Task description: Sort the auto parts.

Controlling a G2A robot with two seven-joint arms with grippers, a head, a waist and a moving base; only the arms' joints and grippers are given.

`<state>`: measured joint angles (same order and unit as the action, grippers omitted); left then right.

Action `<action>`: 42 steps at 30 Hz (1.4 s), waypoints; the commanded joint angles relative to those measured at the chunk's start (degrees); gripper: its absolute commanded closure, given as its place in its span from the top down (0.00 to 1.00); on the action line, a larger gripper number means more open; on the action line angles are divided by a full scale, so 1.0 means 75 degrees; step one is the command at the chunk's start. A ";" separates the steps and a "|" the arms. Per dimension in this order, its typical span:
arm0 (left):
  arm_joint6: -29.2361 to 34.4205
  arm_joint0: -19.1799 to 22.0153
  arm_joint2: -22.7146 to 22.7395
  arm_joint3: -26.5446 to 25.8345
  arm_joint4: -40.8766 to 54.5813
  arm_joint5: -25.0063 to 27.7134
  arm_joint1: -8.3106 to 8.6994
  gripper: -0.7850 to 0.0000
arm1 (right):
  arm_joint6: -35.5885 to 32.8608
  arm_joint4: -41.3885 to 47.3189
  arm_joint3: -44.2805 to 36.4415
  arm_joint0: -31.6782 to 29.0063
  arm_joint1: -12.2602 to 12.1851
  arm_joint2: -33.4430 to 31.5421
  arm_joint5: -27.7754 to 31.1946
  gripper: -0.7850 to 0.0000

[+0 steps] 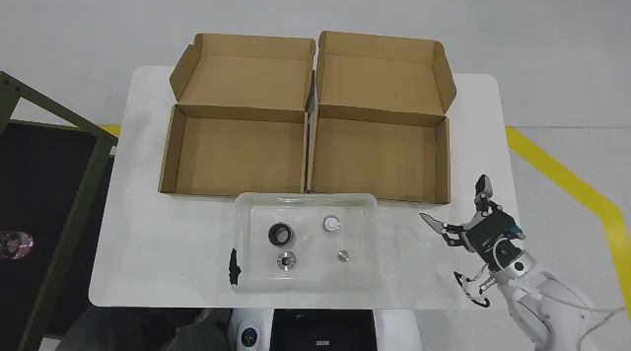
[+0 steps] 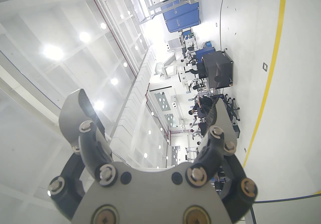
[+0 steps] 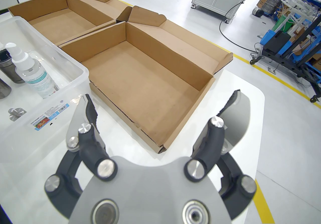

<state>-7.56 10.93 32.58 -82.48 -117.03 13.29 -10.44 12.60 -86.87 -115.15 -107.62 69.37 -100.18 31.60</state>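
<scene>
A clear plastic bin at the table's front middle holds a black ring-shaped part, a metal cylinder, a small metal part and a white spray bottle. Two open cardboard boxes, left and right, lie empty behind it. My right gripper hovers open at the table's front right, beside the bin and just short of the right box; the bottle stands upright. My left gripper is open, holds nothing and points up at the hall's ceiling.
A small black thing sits at the bin's front left corner; I cannot tell what it is. The white table has bare strips left and right of the bin. A green frame stands off the left edge.
</scene>
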 commanded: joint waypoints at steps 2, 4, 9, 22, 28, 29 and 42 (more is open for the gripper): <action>0.0000 0.0000 0.0000 0.0000 0.0000 0.0000 0.0000 1.00 | 0.0000 0.0000 0.0000 0.0000 0.0000 0.0000 0.0000 1.00; 0.0000 0.0000 0.0000 0.0000 0.0000 0.0000 0.0000 1.00 | 0.0000 0.0000 0.0000 0.0000 0.0000 0.0000 0.0000 1.00; 0.0000 0.0000 0.0000 0.0000 0.0000 0.0000 0.0000 1.00 | 0.0000 0.0000 0.0000 0.0000 0.0000 0.0000 0.0000 1.00; 0.0000 0.0000 0.0000 0.0000 0.0000 0.0000 0.0000 1.00 | 0.0000 0.0000 0.0000 0.0000 0.0000 0.0000 0.0000 1.00; 0.0000 0.0000 0.0000 0.0000 0.0000 0.0000 0.0000 1.00 | -0.0379 0.0066 -0.0178 0.0067 -0.0019 0.0365 0.0440 1.00; 0.0000 0.0000 0.0000 0.0000 0.0000 0.0000 0.0000 1.00 | -0.0475 0.0103 -0.0204 0.0123 -0.0028 0.0444 0.0591 1.00; 0.0000 0.0000 0.0000 0.0000 0.0000 0.0000 0.0000 1.00 | -0.1620 0.0754 -0.0396 0.1162 -0.0064 0.2036 0.1759 1.00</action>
<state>-7.56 10.93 32.58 -82.48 -117.03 13.29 -10.44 1.46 -81.45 -118.33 -99.64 68.87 -86.16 44.58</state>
